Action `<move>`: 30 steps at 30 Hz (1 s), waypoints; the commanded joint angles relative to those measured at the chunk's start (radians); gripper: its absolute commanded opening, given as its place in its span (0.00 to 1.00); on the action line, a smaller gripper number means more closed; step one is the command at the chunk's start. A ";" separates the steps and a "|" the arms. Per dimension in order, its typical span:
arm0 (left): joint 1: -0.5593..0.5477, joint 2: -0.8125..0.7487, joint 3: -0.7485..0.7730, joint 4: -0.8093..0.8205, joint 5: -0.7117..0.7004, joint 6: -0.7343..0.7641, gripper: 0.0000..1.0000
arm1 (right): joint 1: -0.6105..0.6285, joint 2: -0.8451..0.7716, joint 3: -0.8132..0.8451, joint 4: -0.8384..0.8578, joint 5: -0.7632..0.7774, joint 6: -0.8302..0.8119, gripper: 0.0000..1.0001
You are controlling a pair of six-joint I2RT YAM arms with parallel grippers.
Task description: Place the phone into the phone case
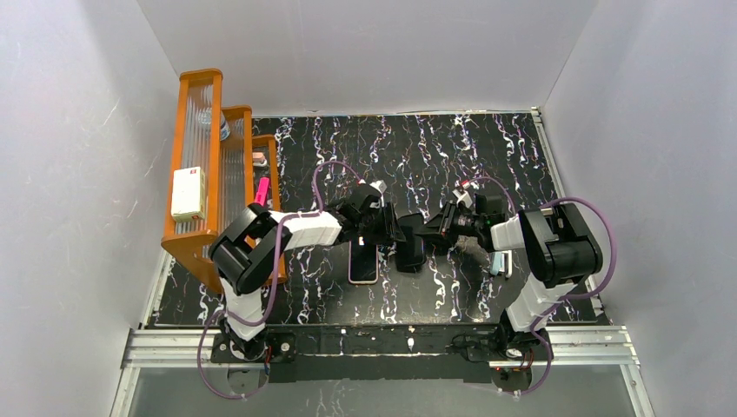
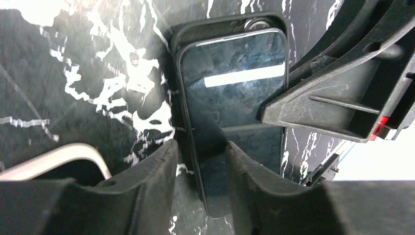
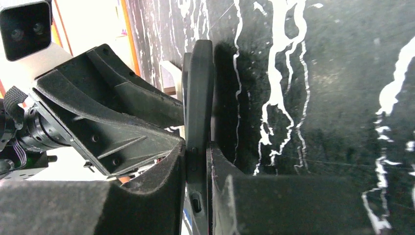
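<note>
The phone shows its glossy screen, backed by a black shell whose rim peeks out above it. The left pincer straddles the phone's lower end. The right pincer reaches in from the phone's right, one finger on the screen's edge. Left of the phone lie the marbled counter and the pale corner of the phone case.

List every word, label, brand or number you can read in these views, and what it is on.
None can be read.
The white box on the orange rack: any print too small to read.
The black phone: screen shows only a reflected light bar, no text.
</note>
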 commanded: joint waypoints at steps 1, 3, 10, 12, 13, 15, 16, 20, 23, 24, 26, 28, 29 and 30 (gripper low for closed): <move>-0.003 -0.123 -0.005 -0.155 -0.023 0.050 0.45 | 0.015 -0.076 0.038 0.005 -0.125 0.001 0.01; 0.013 -0.193 0.004 -0.186 -0.025 0.065 0.58 | 0.014 -0.113 0.039 -0.006 -0.141 0.001 0.01; 0.055 -0.378 0.098 -0.347 0.004 0.166 0.91 | 0.013 -0.265 0.032 0.019 -0.233 0.048 0.01; 0.088 -0.419 0.098 -0.337 0.076 0.148 0.94 | 0.014 -0.310 0.021 0.068 -0.253 0.090 0.01; 0.109 -0.440 0.091 -0.314 0.128 0.125 0.94 | 0.014 -0.331 0.016 0.098 -0.262 0.114 0.01; 0.161 -0.483 0.063 -0.219 0.249 0.057 0.95 | 0.014 -0.363 0.007 0.174 -0.285 0.171 0.01; 0.189 -0.499 0.048 -0.160 0.304 0.019 0.95 | 0.013 -0.373 0.006 0.211 -0.300 0.195 0.01; 0.243 -0.531 0.033 -0.045 0.423 -0.047 0.93 | 0.015 -0.408 -0.011 0.432 -0.339 0.369 0.01; 0.252 -0.535 0.029 -0.001 0.469 -0.061 0.89 | 0.015 -0.420 -0.023 0.577 -0.343 0.511 0.01; 0.253 -0.536 0.018 0.036 0.484 -0.072 0.88 | 0.017 -0.423 -0.032 0.636 -0.337 0.560 0.01; 0.254 -0.539 -0.019 0.129 0.515 -0.126 0.87 | 0.023 -0.424 -0.043 0.755 -0.322 0.677 0.01; 0.254 -0.537 -0.062 0.261 0.546 -0.197 0.84 | 0.034 -0.417 -0.050 0.856 -0.302 0.751 0.01; 0.253 -0.533 -0.080 0.328 0.561 -0.230 0.83 | 0.040 -0.414 -0.052 0.901 -0.289 0.768 0.01; 0.253 -0.530 -0.094 0.377 0.572 -0.257 0.82 | 0.046 -0.413 -0.054 0.915 -0.279 0.781 0.01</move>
